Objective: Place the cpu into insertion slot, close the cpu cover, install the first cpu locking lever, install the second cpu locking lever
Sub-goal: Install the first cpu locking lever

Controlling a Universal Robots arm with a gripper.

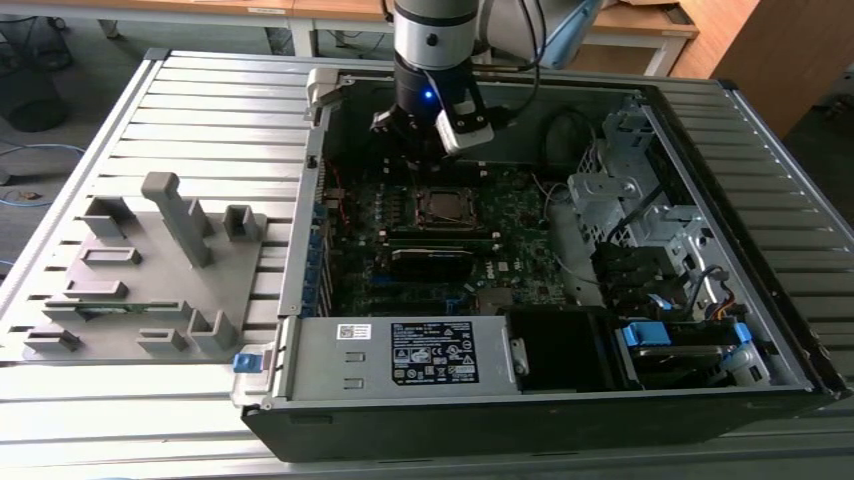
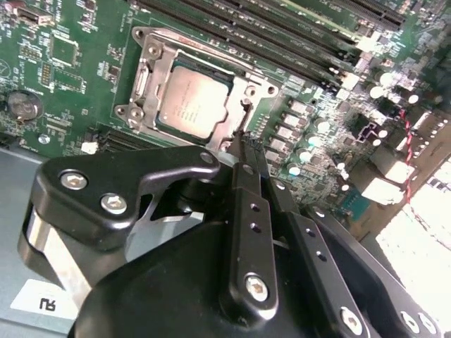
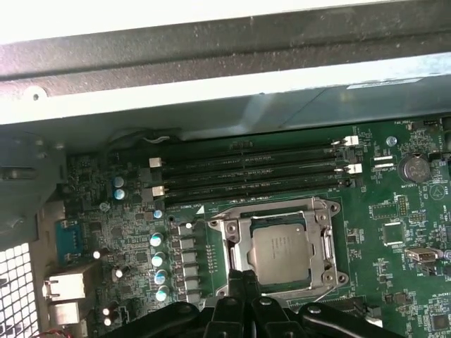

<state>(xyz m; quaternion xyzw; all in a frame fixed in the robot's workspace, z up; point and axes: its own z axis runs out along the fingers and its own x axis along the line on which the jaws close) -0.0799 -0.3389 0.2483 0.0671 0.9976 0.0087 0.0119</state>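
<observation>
Second wrist view: cpu (image 2: 192, 105) sits in the slot (image 2: 129, 111) under the apparently lowered cover (image 2: 146, 79), just beyond the claw (image 2: 243, 148). The claw is pinched shut at the cover's edge, likely to work a locking lever.

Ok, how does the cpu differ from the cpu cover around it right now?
The cpu is a solid square with a dull grey face; the cpu cover is a silvery frame with an open centre. The cpu cover is wider and surrounds the cpu. Both lie flat on the green circuit board.
</observation>
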